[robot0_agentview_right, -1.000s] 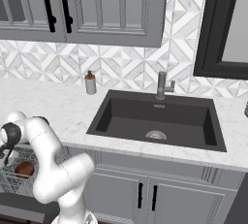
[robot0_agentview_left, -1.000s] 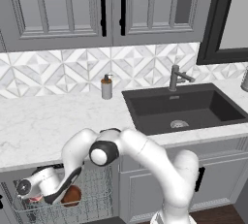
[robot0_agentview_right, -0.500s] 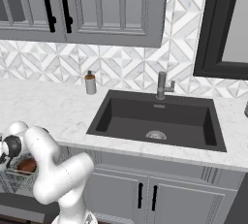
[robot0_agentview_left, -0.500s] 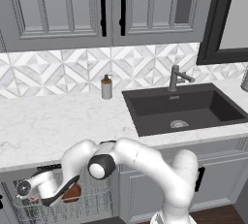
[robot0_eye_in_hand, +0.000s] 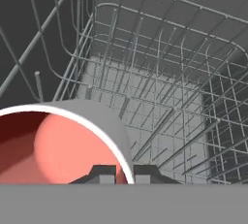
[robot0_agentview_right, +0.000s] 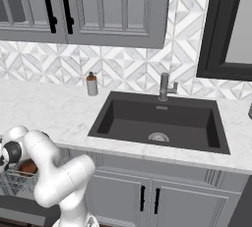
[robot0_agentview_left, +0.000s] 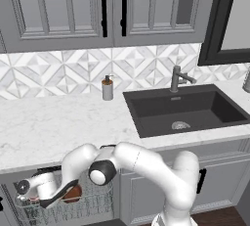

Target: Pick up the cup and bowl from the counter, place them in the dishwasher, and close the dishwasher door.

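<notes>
The arm reaches down below the front edge of the counter (robot0_agentview_left: 58,127) into the open dishwasher, where the grey wire rack (robot0_agentview_left: 73,210) is pulled out. The gripper (robot0_eye_in_hand: 123,174) is inside the rack. In the hand view its two finger tips stand close together, one on each side of the rim of the cup (robot0_eye_in_hand: 63,143), so the wall of the cup is clamped between them. The cup shows a light-grey outer wall and a salmon-red inside, and it is over the rack floor near a rack corner. The bowl (robot0_agentview_left: 72,193) sits in the rack just beside the hand; it also shows in the right base view (robot0_agentview_right: 28,167). A soap dispenser (robot0_agentview_left: 107,88) stands on the counter by the backsplash, left of the sink (robot0_agentview_left: 185,110).
</notes>
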{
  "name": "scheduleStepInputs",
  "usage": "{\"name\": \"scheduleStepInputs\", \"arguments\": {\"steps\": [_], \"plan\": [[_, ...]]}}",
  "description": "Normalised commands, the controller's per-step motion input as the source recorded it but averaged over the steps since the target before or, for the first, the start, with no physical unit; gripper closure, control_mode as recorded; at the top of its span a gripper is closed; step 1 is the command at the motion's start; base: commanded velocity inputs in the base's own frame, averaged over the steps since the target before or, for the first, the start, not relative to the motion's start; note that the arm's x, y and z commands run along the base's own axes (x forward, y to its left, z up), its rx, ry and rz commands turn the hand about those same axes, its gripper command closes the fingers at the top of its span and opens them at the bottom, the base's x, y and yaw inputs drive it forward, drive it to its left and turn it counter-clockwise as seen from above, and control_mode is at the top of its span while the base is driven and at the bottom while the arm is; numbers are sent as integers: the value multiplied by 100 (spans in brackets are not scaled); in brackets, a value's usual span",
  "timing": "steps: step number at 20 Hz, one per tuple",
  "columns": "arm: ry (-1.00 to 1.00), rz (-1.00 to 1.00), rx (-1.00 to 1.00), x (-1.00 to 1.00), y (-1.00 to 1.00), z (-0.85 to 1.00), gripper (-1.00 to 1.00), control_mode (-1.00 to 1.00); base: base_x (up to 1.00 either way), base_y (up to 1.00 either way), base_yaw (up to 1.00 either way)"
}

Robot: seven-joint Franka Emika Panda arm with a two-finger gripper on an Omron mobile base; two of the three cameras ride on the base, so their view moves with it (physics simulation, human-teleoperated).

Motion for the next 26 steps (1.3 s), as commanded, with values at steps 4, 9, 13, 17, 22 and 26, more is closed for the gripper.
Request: {"name": "scheduleStepInputs", "arguments": {"steps": [4,9,13,17,22,26], "plan": [[0,0,0,-1,0,0,-100,-100,0,0,0],[-5,0,1,-10,0,43,-100,-100,0,0,0],[-8,0,0,-16,0,68,-100,-100,0,0,0],[-6,0,0,-36,0,64,-100,-100,0,0,0],[1,0,0,-49,-14,71,-100,-100,0,0,0],[7,0,3,-24,-36,94,-100,-100,0,0,0]]}}
